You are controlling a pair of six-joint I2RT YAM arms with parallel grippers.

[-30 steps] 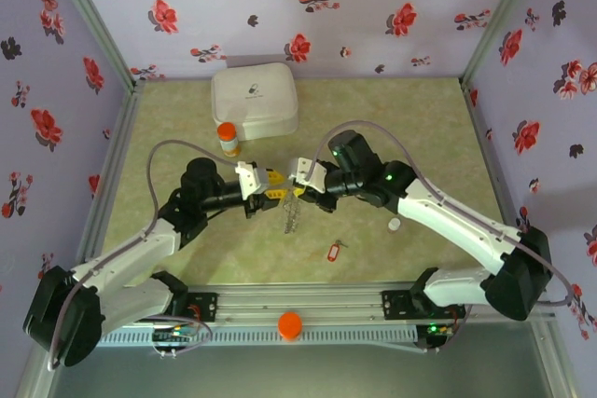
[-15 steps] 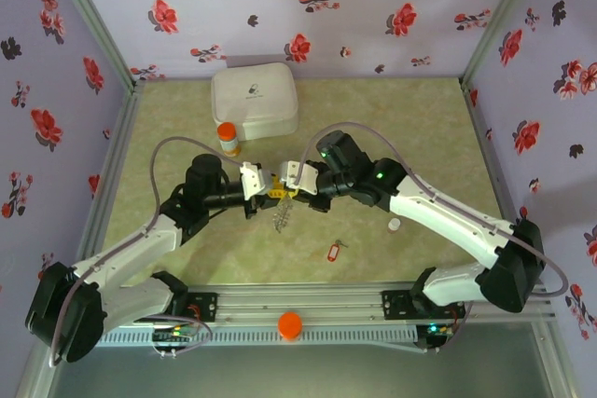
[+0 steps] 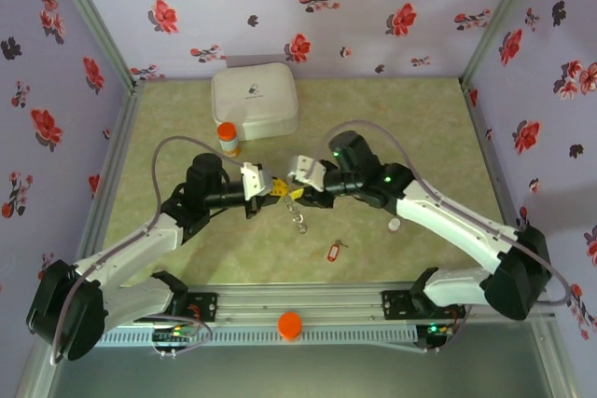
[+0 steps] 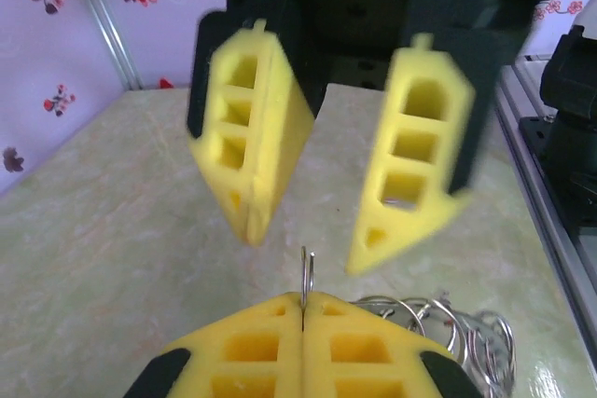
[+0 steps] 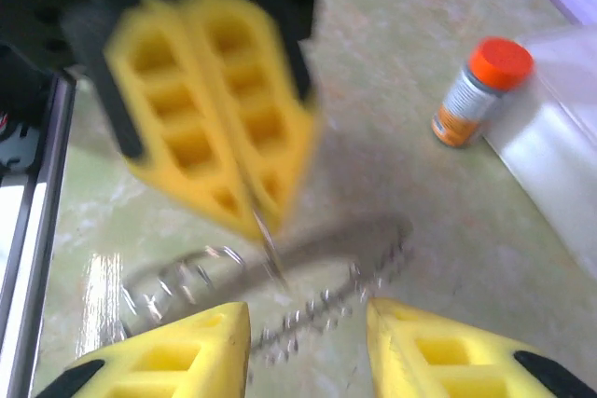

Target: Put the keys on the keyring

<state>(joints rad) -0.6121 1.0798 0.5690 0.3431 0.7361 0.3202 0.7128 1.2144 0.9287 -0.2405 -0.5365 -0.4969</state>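
While the left gripper (image 4: pixel 303 303) has its two yellow fingers pressed flat together, it pinches one thin upright wire loop of the keyring (image 4: pixel 446 325) at the fingertips. The remaining coils bunch just right of that gripper and below it. From above, the keyring (image 3: pixel 300 215) hangs directly beneath the spot where the left gripper (image 3: pixel 277 189) and the right gripper (image 3: pixel 299 184) meet tip to tip. The right gripper (image 5: pixel 308 314) is spread, with one finger on either side of the pinched loop and not closed on it. One key (image 3: pixel 333 251) with a red tag lies on the table (image 3: pixel 420 137), on the near side of the right gripper and well apart from it.

Writing: the bottle (image 3: pixel 228 140) carries a label, and the white case (image 3: pixel 255 100) a small dark mark. Neither is legible.

Arm pose: both arms reach forward from their bases, bend inward at the elbows and turn their wrists toward each other.

Count:
- two arms
- one keyring
- one red-tagged key
- one orange-capped bottle beyond the left gripper
- one case behind the bottle
- one white cap (image 3: pixel 395 225) right of the right gripper
- one orange round object (image 3: pixel 290 324) on the front rail (image 3: pixel 354 307)
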